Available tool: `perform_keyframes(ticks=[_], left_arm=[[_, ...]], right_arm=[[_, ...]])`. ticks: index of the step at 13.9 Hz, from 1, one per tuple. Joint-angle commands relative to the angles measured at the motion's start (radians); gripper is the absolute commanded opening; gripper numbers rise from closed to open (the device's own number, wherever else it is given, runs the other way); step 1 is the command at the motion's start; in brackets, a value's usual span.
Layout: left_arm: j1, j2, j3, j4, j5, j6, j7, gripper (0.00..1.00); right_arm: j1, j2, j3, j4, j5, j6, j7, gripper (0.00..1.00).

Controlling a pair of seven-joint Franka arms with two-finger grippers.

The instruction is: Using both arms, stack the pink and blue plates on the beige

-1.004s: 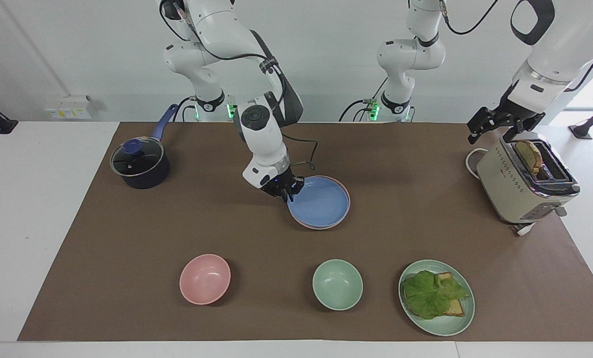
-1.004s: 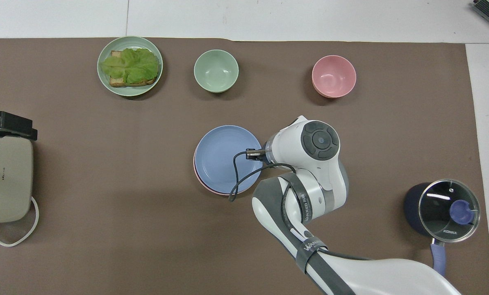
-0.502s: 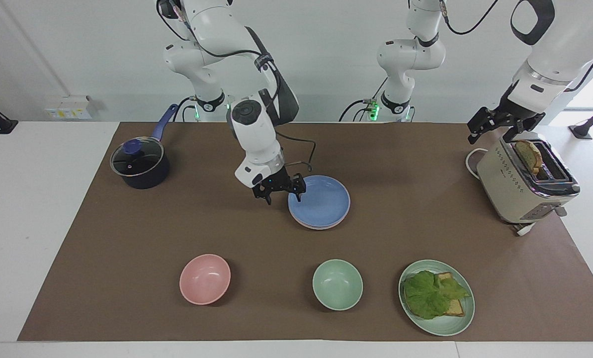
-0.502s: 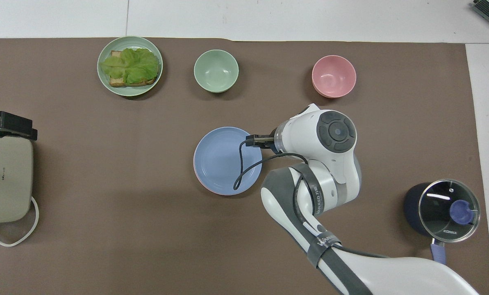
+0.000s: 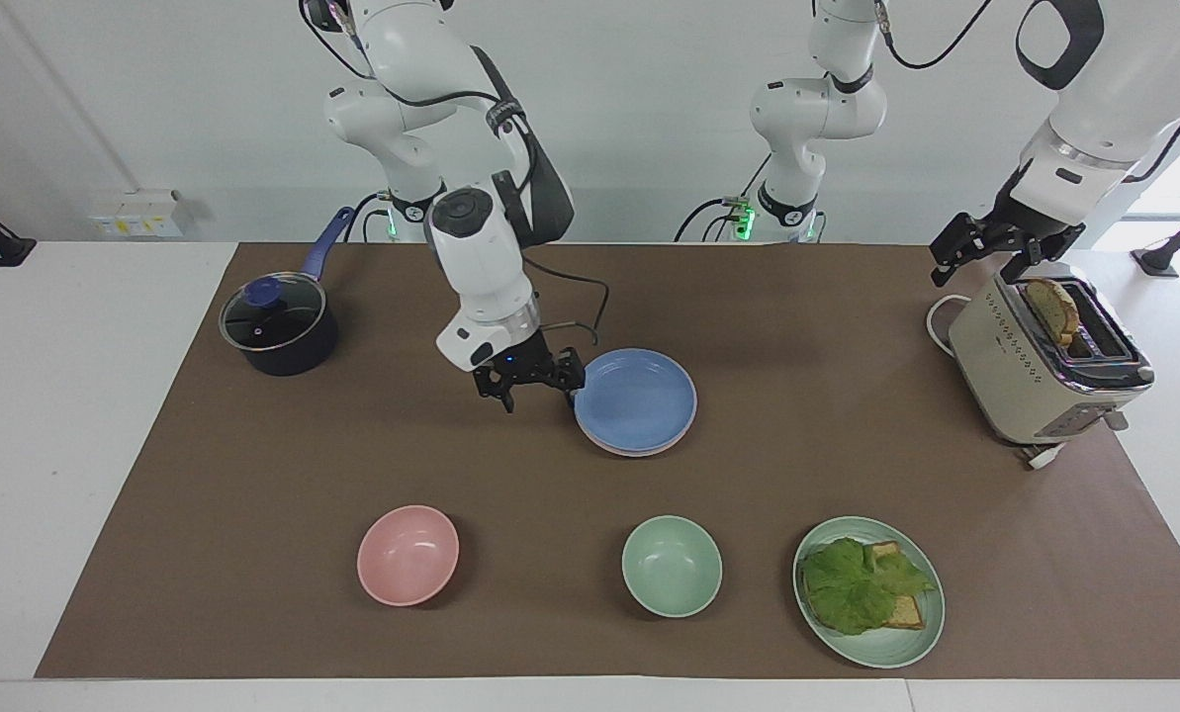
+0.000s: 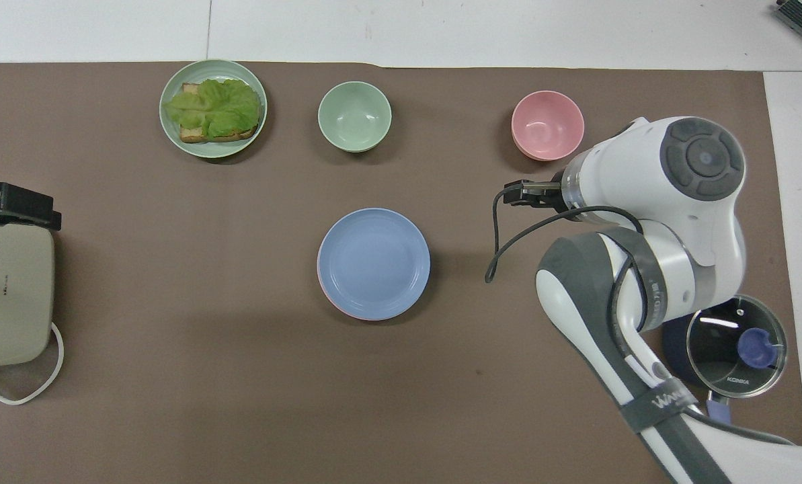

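- White table [image 5: 55,415] carries a brown mat [image 5: 352,465] filling mid-frame.
- On the mat: saucepan [image 5: 278,326] upper left, plate stack [image 5: 636,400] centre, toaster [image 5: 1040,371] right, pink bowl [image 5: 408,555], green bowl [image 5: 672,566], lettuce plate [image 5: 868,591] along the bottom.

A brown table mat [image 5: 847,475] holds one blue plate [image 5: 637,399] atop one pink plate [image 5: 611,446], two bowls, one pink [image 5: 408,555] and one green [image 5: 672,566], one green plate of toast and lettuce [image 5: 868,591], one lidded saucepan [image 5: 278,326] and one toaster [image 5: 1044,361], beneath two robot arms.
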Motion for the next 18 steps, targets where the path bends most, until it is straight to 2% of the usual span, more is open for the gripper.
perform_keyframes(ticks=[1, 4, 7, 13, 18], left_arm=[[0.011, -0.007, -0.01, 0.003, 0.015, -0.013, 0.004, 1.0], [0.011, -0.007, -0.01, 0.003, 0.015, -0.011, 0.004, 1.0], [0.011, -0.007, -0.01, 0.003, 0.015, -0.011, 0.004, 1.0], [0.011, -0.007, -0.01, 0.003, 0.015, -0.011, 0.004, 1.0], [0.011, -0.007, -0.01, 0.003, 0.015, -0.011, 0.004, 1.0]], right_arm=[[-0.056, -0.059, 0.007, 0.03, -0.028, -0.096, -0.042, 1.0], [-0.122, -0.135, 0.006, 0.031, -0.018, -0.2, -0.103, 1.0], [-0.185, -0.167, 0.004, 0.031, -0.013, -0.283, -0.148, 1.0], [-0.269, -0.208, 0.004, 0.034, -0.016, -0.343, -0.165, 1.0], [-0.292, -0.218, 0.0, 0.145, -0.027, -0.476, -0.232, 1.0]])
